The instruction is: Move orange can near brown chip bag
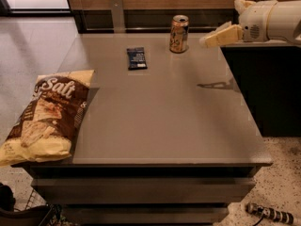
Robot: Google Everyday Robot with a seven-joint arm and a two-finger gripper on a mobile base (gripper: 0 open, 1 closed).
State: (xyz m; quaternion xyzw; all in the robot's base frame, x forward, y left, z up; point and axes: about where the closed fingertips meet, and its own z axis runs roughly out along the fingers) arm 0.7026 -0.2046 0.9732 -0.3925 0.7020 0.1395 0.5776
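Note:
The orange can [179, 34] stands upright at the far edge of the grey table [160, 112], right of centre. The brown chip bag [46, 115] with white "Salt" lettering lies flat on the table's left front corner, hanging partly over the edge. My gripper [209, 40] is on a white arm reaching in from the upper right; it hovers above the table a short way right of the can, not touching it.
A flat dark blue snack packet [136, 58] lies left of the can. A wooden wall with a dark ledge runs behind the table. A dark cabinet [263, 88] stands on the right. A small object [269, 213] lies on the speckled floor at the lower right.

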